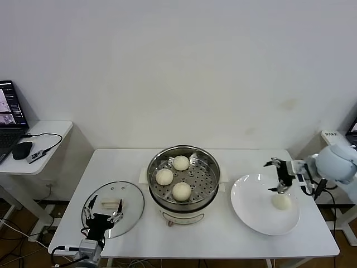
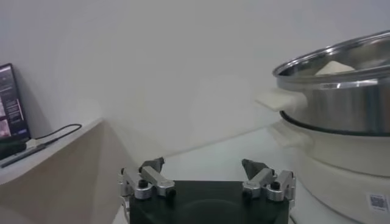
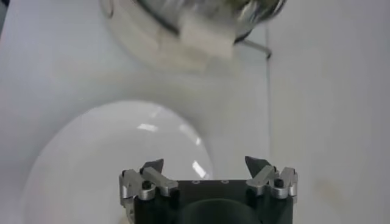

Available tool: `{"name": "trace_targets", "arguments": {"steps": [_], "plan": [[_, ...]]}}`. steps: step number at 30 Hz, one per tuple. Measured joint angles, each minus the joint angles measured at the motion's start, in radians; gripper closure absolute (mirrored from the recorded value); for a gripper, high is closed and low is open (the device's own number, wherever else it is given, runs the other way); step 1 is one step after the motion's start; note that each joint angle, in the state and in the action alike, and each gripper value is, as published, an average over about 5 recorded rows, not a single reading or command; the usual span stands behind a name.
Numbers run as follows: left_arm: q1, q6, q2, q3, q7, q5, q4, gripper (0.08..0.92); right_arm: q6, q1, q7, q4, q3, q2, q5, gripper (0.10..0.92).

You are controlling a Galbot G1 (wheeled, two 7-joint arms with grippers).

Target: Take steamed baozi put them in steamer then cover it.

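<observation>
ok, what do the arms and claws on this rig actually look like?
Both claws match: a black block body with two silver metal finger mounts fixed by dark screws, ending in dark pointed tips. The right claw sits on a pale blue-white rounded arm with black cables at the wrist. The left claw has a grey-white wrist module below it, with a cable.
</observation>
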Motion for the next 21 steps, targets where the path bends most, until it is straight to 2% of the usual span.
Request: {"name": "trace_targets", "arguments": {"steps": [9,21], "plan": [[0.043,-0.016,-0.008,-0.043,-0.004,0.002,-0.026,0.177,-0.007,-0.118,-0.015,-0.013,0.071,-0.035,-0.09,0.203],[0.066,-0.019,-0.012,-0.083,-0.003,0.001,-0.032,0.177,-0.015,-0.207,-0.027,-0.083,0.109,0.008,-0.189,0.203]]}}
